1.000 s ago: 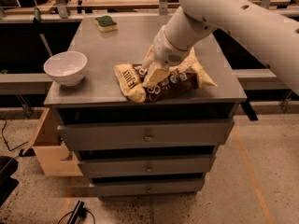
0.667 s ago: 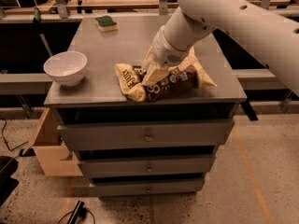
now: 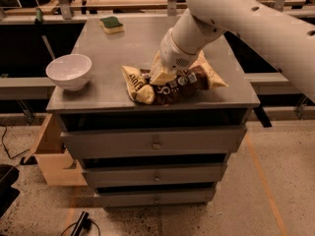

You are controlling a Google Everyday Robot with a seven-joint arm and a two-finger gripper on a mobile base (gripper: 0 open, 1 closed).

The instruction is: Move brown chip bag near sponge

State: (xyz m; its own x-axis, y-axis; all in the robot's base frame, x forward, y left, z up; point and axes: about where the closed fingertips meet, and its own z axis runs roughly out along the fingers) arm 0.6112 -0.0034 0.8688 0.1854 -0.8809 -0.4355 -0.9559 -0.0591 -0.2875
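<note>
The brown chip bag (image 3: 182,87) lies on its side near the front edge of the grey cabinet top (image 3: 128,48), dark brown in the middle with pale tan ends. My gripper (image 3: 160,75) comes down from the upper right on the white arm and sits on the middle-left part of the bag, hiding some of it. The sponge (image 3: 111,24), green on top over yellow, lies at the far back left of the cabinet top, well apart from the bag.
A white bowl (image 3: 69,71) stands at the front left of the top. The cabinet has drawers (image 3: 155,142) below. A wooden box (image 3: 51,154) sits on the floor at left. Shelving runs behind the cabinet.
</note>
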